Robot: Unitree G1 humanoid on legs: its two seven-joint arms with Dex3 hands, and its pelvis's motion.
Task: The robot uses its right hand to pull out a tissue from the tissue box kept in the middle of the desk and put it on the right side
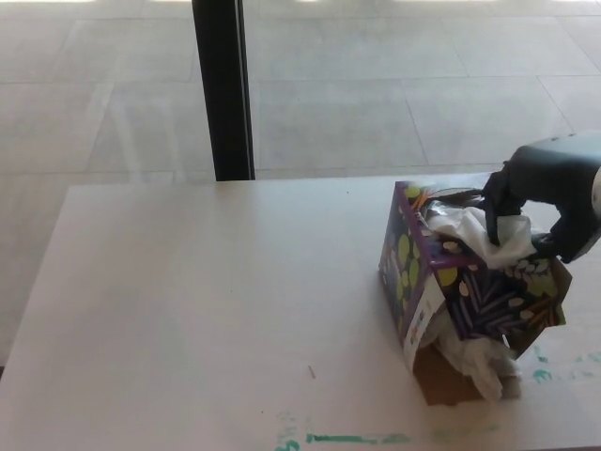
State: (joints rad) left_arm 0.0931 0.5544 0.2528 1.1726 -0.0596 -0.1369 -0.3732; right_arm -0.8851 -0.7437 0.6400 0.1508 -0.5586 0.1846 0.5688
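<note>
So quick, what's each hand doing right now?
Left hand: not in view.
Right hand: shut on the tissue at the top of the box.

One tissue box [470,282] on one desk [207,310]. Two tissue clumps: one at top [484,235], one spilling below [474,352]. One robot hand [545,193].

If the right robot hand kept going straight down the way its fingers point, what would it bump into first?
Probably the white tissue it is already pinching, then right below that the top of the purple leaf-patterned cardboard tissue box. The right robot hand sits over the box's opening, though depth is hard to judge.
</note>
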